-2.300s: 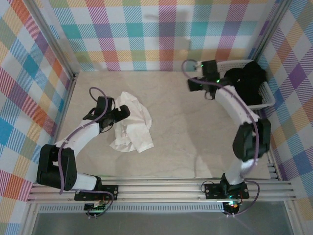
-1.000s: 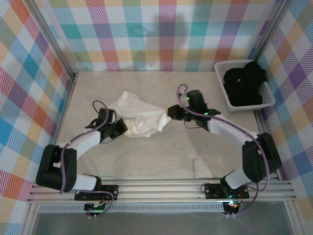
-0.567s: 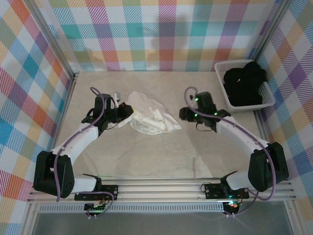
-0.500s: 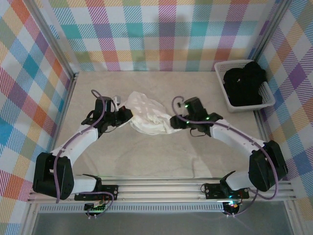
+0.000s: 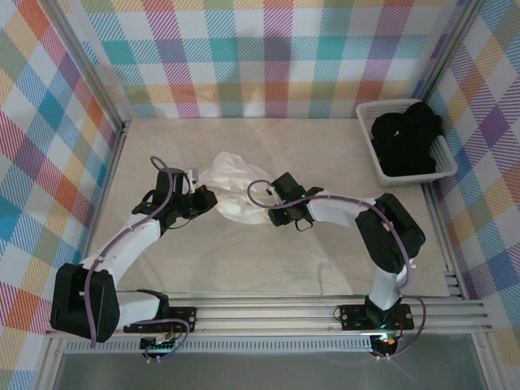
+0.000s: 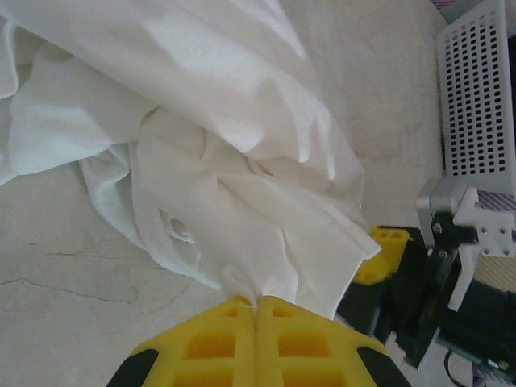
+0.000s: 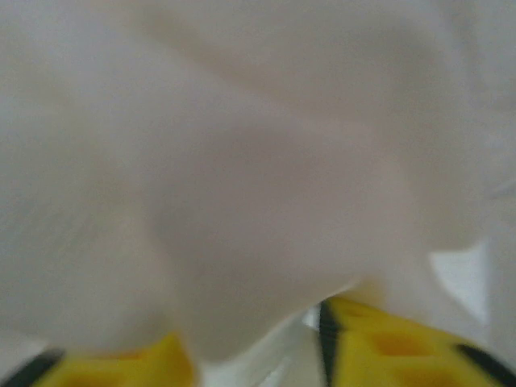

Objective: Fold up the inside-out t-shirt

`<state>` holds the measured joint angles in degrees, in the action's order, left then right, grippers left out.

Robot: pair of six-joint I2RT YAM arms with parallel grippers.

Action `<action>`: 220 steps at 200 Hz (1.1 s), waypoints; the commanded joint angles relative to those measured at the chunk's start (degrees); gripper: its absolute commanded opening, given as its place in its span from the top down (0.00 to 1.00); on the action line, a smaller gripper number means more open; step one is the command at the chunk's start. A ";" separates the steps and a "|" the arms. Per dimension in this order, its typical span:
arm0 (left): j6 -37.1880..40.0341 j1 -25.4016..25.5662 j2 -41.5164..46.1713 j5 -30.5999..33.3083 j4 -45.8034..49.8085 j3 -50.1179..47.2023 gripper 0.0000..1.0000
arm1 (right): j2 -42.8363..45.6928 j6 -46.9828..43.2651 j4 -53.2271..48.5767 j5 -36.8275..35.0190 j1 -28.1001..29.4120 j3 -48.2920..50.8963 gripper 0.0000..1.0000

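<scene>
In my overhead view a white plastic basket (image 5: pixel 410 179) sits at the upper right, against the plaid wall (image 5: pixel 268 57), with a black garment (image 5: pixel 404 140) heaped inside. The beige tabletop (image 5: pixel 268 260) runs down to aluminium rails (image 5: pixel 268 313) along the bottom. My left wrist view catches the basket's perforated side, upper right.

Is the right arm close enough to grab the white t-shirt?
Probably yes. The right gripper is pressed up against the t-shirt, with cloth draped over its fingers and nothing between. The left gripper pinches the other side.

Bright even light, soft shadows; right wrist view blurred, t-shirt (image 7: pixel 242 161) out of focus.
</scene>
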<state>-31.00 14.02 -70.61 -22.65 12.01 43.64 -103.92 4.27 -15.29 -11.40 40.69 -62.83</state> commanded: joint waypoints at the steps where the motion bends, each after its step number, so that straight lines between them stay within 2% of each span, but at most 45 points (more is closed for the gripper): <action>1: 1.57 0.39 1.57 1.87 2.18 0.46 1.00 | 2.01 -6.41 1.10 -5.83 -0.57 -2.45 0.81; 11: 1.48 0.32 2.03 3.14 2.35 0.75 1.00 | 4.19 -6.35 -0.24 -2.05 -1.45 -2.85 0.88; 25: 0.39 0.24 2.99 6.49 2.51 1.80 1.00 | 9.08 -5.41 -3.13 6.64 -3.59 -3.95 0.92; 45: -1.46 -0.19 5.09 10.93 2.56 5.52 1.00 | 16.96 -0.45 -6.28 27.97 -10.17 -8.14 0.93; 60: -2.68 -0.39 6.63 15.12 2.56 10.92 1.00 | 21.57 7.46 -2.67 40.99 -16.05 -11.11 0.92; 79: -3.23 -0.48 7.42 20.42 2.43 19.63 1.00 | 25.23 18.26 6.33 48.53 -21.03 -14.24 0.92; 101: -0.35 -0.49 4.79 22.85 5.72 34.00 1.00 | 27.11 22.06 9.51 46.27 -22.70 -21.68 0.94; 127: 4.31 -0.49 1.12 25.16 10.35 49.81 1.00 | 29.90 19.63 7.80 36.78 -22.97 -28.55 0.96; 159: 10.06 -0.49 -2.76 27.95 16.69 64.72 1.00 | 33.38 16.45 7.08 30.13 -23.00 -32.84 0.97; 191: 14.60 -0.57 -6.76 29.49 22.05 76.90 1.00 | 36.51 13.65 6.00 25.91 -22.94 -35.33 0.98; 220: 17.04 -0.66 -9.83 32.25 24.42 82.32 1.00 | 38.51 12.26 5.86 21.73 -22.96 -34.68 0.98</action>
<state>-18.37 13.74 -78.37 6.15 32.53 121.99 -67.22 19.07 -10.07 15.77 17.69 -96.44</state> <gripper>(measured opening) 0.049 0.049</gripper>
